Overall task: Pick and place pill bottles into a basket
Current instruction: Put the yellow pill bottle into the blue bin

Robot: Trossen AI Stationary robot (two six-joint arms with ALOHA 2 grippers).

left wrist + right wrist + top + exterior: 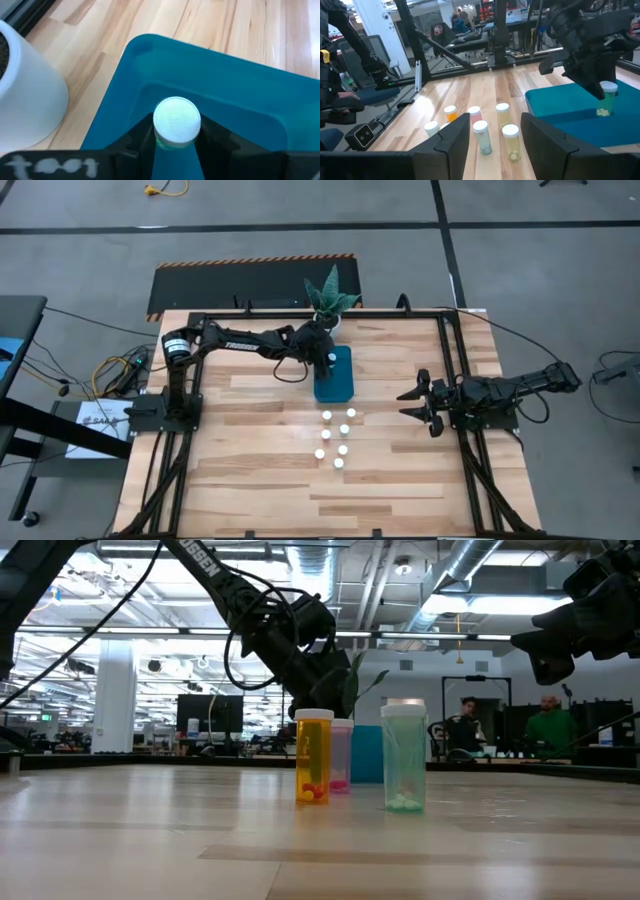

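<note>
Held bottle: we see a pill bottle (176,122) with a round white ribbed cap and a greenish clear body; in the right wrist view (607,98) pale pills show at its bottom.
Left tool: our left tool (324,356) sits at upper centre of the high view, above the basket's far end, its fingers (137,137) pressed narrowly on either side of that bottle just under the cap.
Basket: the basket (340,385) is a teal-blue tray with rounded corners, just above the middle of the high view; its rim (200,55) fills most of the left wrist view, and the held bottle hangs over its inside.
Loose bottles: we count seven pill bottles on the table (250,430), a small cluster (335,440) just below the basket in the high view. In the low view they are clear cylinders in orange (314,756), pink (342,754) and pale green (404,757).
Right tool: our right tool (413,402) waits at centre right of the high view, well apart from the cluster, its fingers (452,142) partly spread with nothing between them.
Nearby: a white plant pot (27,100) stands just beside the basket's far corner, its green leaves (330,292) above the left tool in the high view.
Background: people (545,725) sit at the right of the low view, beyond the table.
</note>
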